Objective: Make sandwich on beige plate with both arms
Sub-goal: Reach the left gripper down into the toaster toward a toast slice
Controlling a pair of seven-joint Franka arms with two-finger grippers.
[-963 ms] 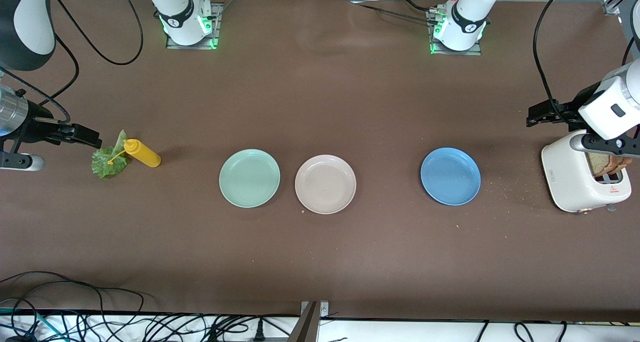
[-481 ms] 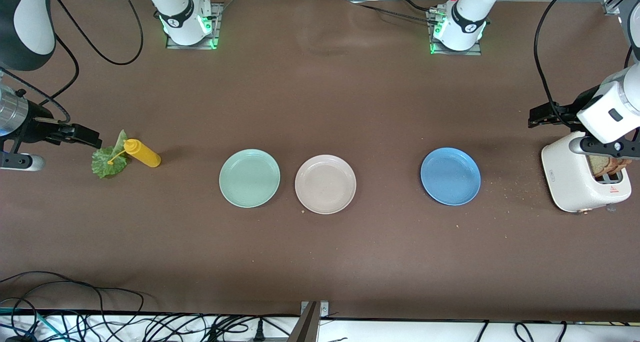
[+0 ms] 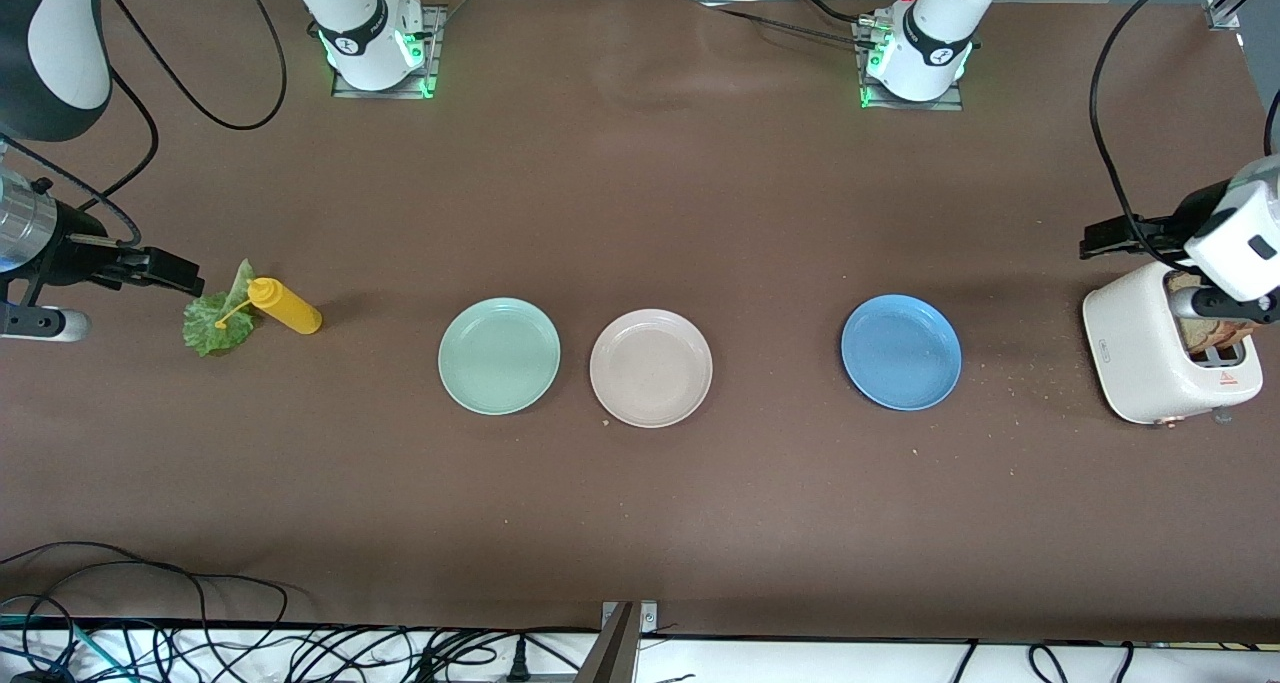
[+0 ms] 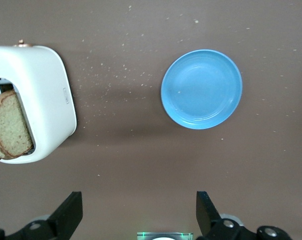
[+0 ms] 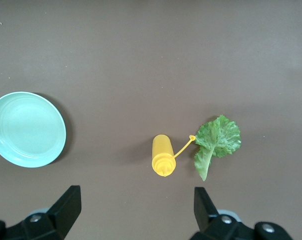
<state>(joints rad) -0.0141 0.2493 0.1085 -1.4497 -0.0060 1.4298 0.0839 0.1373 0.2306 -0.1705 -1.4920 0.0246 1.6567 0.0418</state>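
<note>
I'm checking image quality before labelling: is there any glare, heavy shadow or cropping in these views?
Front view: even light, a pale sheen on the table between the bases, green base lights, and both arms cropped at the edges. Left wrist view: sharp, with a soft shadow beside the blue plate; the toaster is cut by the edge. Right wrist view: sharp, with short shadows by the bottle and lettuce.

Brown table (image 3: 640, 193) with three plates (image 3: 651, 368), toaster (image 3: 1150, 358), mustard bottle (image 3: 285, 306), lettuce (image 3: 215, 321).

beige plate (image 3: 651, 368) sits bare between mint plate (image 3: 499, 356) and blue plate (image 3: 901, 352).
</note>
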